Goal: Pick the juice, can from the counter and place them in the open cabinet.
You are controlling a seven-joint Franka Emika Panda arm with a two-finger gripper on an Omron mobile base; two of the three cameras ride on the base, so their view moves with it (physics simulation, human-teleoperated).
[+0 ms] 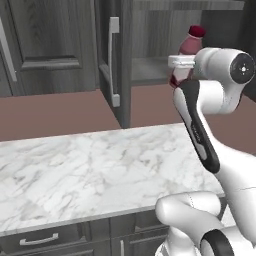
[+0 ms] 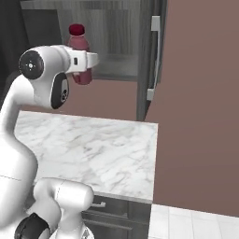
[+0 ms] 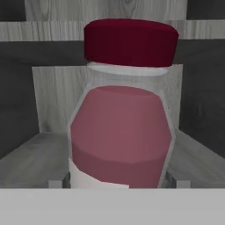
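Tool (image 1: 181,64) pinches the juice bottle (image 1: 188,50) upright, lifted by the open cabinet (image 1: 150,70) so it can go on the shelf

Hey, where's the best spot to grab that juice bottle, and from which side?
Grip the juice across its wide pink body, below the shoulder and near the pale label, coming in level from the front. It stands upright and the body's sides run straight there, while the neck narrows under the dark red cap. The gripper sits at about that height already, at the mouth of the open cabinet.
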